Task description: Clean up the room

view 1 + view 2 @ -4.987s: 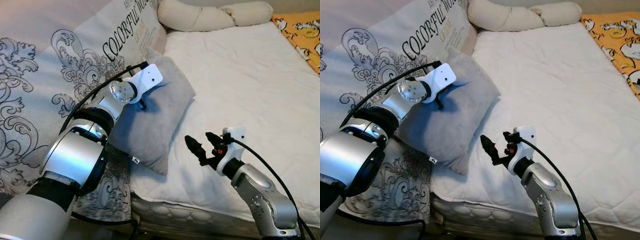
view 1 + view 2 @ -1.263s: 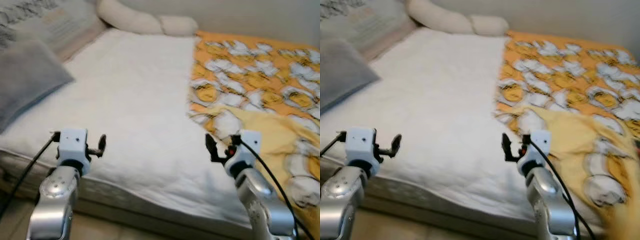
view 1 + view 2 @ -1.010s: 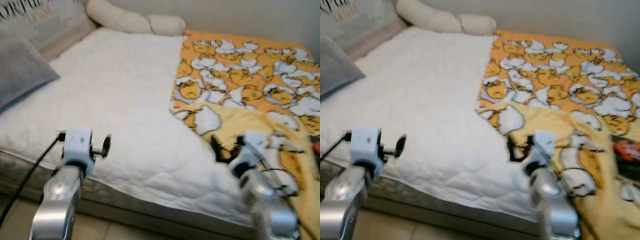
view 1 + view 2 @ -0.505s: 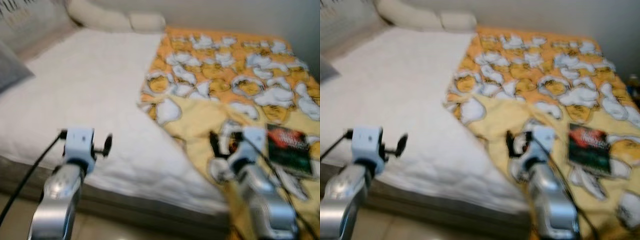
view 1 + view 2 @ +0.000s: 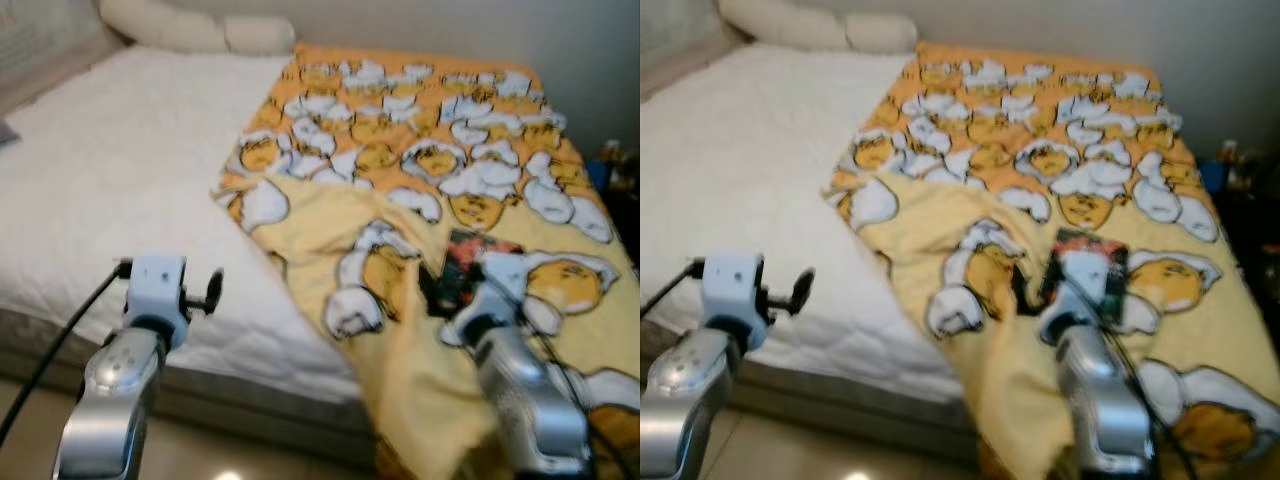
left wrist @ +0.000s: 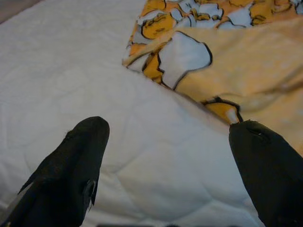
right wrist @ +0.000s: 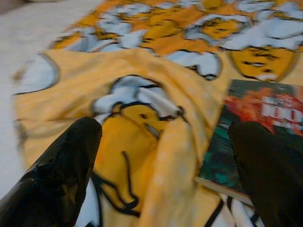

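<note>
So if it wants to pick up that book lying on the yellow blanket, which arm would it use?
Probably the right. The right gripper is open and hangs just before the book on the blanket. The left gripper, also open, is over the white mattress, away from the book.

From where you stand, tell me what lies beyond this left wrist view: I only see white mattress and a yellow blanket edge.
Observer: A dark book lies flat on the yellow blanket, ahead of the right gripper.
Operator: Report that gripper's state.
Observer: Open, with nothing between its fingers, hovering over the blanket's rumpled fold.
Operator: Give me the head of the bed.
Observer: A cream bolster pillow lies along the far edge of the mattress.
</note>
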{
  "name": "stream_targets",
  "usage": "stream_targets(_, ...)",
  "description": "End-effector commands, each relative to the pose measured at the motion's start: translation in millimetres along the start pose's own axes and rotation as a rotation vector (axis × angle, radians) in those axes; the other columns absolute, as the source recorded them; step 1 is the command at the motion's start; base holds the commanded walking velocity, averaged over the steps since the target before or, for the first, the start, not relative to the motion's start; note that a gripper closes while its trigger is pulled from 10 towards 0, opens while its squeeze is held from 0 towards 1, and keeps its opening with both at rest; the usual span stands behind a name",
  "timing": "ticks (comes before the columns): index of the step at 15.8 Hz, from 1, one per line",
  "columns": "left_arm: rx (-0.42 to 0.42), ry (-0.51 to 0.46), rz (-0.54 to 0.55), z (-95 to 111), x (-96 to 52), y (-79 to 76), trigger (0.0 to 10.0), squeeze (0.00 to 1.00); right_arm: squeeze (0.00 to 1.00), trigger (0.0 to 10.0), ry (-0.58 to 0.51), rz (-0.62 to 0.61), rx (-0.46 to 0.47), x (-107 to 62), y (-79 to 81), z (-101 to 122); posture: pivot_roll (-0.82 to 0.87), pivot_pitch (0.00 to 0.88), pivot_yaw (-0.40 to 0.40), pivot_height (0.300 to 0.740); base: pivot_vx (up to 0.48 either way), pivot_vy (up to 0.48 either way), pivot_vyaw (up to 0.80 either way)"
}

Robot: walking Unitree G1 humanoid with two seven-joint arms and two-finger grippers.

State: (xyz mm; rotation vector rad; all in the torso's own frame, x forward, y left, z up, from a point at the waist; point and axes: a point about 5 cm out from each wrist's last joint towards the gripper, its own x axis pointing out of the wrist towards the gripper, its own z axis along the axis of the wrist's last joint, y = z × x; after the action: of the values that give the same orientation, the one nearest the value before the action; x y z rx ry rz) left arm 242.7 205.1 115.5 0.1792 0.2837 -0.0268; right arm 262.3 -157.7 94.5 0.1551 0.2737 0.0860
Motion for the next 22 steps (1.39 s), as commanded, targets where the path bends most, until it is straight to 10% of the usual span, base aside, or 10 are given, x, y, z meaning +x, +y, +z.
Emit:
stream_targets(1, 0.004, -0.018, -0.001, 6, 1.8, -2.1, 10.0, 1.00, 0.00, 10.0, -0.010, 0.004, -0.025, -0.8, -4.8, 5, -0.03, 0.000, 0.032, 0.740, 0.000, -0.480, 0.00)
stream_targets(10, 0.022, -0.027, 0.010, 6, 0.9, -1.9, 10.0, 1.00, 0.00, 10.0, 0.049, 0.075, 0.008, -4.2, 4.7, -4, -0.03, 0.000, -0.006, 0.740, 0.000, -0.480, 0.62)
stream_targets(22, 0.112, 0.000, -0.160, 1, -9.2, -15.0, 10.0, 1.00, 0.00, 10.0, 0.082, 0.081, 0.072, 6.2, -5.6, -8, 0.02, 0.000, -0.048, 0.740, 0.000, 0.000, 0.00)
